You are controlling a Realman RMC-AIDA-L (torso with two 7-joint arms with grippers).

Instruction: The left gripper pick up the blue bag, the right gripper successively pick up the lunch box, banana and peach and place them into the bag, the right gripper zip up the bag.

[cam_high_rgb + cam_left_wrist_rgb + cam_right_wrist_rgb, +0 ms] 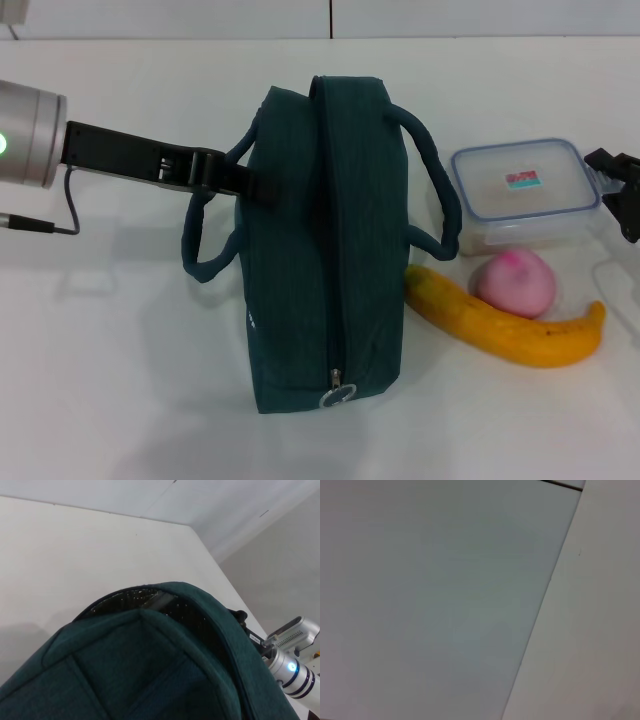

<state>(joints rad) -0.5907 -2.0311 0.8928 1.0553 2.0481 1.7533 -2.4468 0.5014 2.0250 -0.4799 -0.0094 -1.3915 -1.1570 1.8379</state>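
We note blue bag (325, 250) mid-worktop (120, 400), zipped, left claw (240, 180) clamped on its handle (215, 215), lunch box (525, 192), peach (515, 283), banana (500, 322) beside it, right claw (618, 190) near lunch box, grip state we cannot tell.

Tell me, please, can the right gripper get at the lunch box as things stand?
Probably yes: the right gripper sits right beside the lunch box, whose lid is bare but for a label. The peach and banana lie nearer the robot, out of the way.

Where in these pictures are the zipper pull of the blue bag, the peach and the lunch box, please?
zipper pull (337, 392), head view, on its metal ring.
peach (515, 283), head view, middle of its pink skin.
lunch box (523, 181), head view, on the lid's label.
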